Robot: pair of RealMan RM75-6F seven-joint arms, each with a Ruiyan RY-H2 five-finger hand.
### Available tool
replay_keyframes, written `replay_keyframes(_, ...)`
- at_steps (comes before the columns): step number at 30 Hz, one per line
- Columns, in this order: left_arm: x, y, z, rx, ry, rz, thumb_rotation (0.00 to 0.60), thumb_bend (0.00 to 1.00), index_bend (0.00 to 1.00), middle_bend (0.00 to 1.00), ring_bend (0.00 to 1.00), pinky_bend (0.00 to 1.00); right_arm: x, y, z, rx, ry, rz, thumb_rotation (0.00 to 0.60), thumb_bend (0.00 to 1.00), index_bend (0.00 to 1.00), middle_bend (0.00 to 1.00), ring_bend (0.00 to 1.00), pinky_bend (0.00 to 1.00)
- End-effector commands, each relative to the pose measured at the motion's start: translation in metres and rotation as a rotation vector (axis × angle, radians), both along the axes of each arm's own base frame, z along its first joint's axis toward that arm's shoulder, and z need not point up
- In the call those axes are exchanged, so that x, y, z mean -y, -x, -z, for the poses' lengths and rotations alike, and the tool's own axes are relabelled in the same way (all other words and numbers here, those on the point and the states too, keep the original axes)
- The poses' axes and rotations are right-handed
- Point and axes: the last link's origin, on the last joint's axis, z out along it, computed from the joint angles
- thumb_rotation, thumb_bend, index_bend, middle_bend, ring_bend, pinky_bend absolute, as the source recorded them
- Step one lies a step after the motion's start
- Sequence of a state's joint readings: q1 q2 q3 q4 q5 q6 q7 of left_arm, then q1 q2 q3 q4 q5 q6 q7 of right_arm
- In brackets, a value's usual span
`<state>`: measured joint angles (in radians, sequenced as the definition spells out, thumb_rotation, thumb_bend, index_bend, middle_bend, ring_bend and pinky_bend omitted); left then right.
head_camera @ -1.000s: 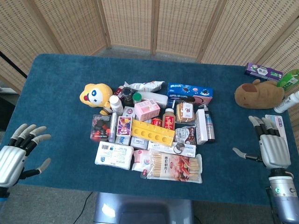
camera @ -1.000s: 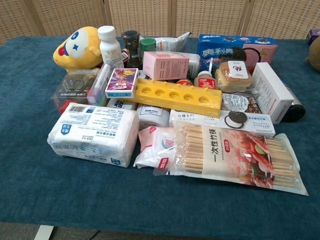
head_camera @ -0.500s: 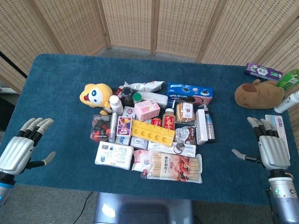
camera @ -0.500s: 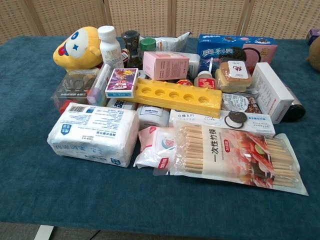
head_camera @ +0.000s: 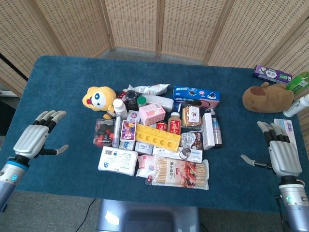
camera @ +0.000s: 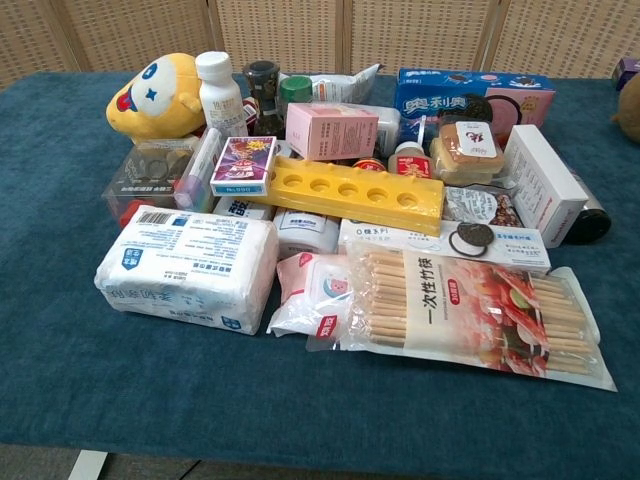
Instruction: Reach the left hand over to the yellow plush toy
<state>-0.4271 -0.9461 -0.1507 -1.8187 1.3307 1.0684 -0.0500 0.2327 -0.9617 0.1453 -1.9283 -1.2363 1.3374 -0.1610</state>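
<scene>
The yellow plush toy (head_camera: 99, 98) lies at the left back corner of the pile of goods, face up; the chest view shows the yellow plush toy (camera: 155, 95) at top left. My left hand (head_camera: 37, 137) hovers open over the blue table (head_camera: 63, 82) near its left front, fingers spread, well to the left of and nearer than the toy. My right hand (head_camera: 282, 153) stays open near the right front edge, holding nothing. Neither hand appears in the chest view.
Around the toy crowd a white bottle (head_camera: 119, 108), a clear box with red items (head_camera: 104, 131), a yellow tray (head_camera: 158, 136), a tissue pack (head_camera: 118, 161) and a chopsticks packet (head_camera: 179, 172). A brown plush (head_camera: 267, 97) lies far right.
My left hand has lowered from the table's left front corner and moved rightward and farther in, toward the toy. The right hand has barely shifted.
</scene>
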Motion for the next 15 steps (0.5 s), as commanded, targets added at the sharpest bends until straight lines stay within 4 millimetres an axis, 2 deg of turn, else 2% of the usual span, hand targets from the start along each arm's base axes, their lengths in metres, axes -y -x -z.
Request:
replay_keyframes(1, -0.023, -0.007, 0.005, 0.001, -0.008, 0.003, 0.472, 0.29, 0.0, 0.0, 0.0, 0.0, -0.001, 0.001, 0.0, 0.006, -0.001, 0.004, 0.335, 0.05, 0.0, 0.0, 0.0, 0.0)
replay_keyframes(15, -0.105, -0.031, 0.044, -0.017, 0.029, -0.015, 0.472, 0.29, 0.0, 0.0, 0.0, 0.0, -0.002, 0.007, 0.0, 0.017, 0.014, 0.038, 0.336, 0.05, 0.0, 0.0, 0.0, 0.0)
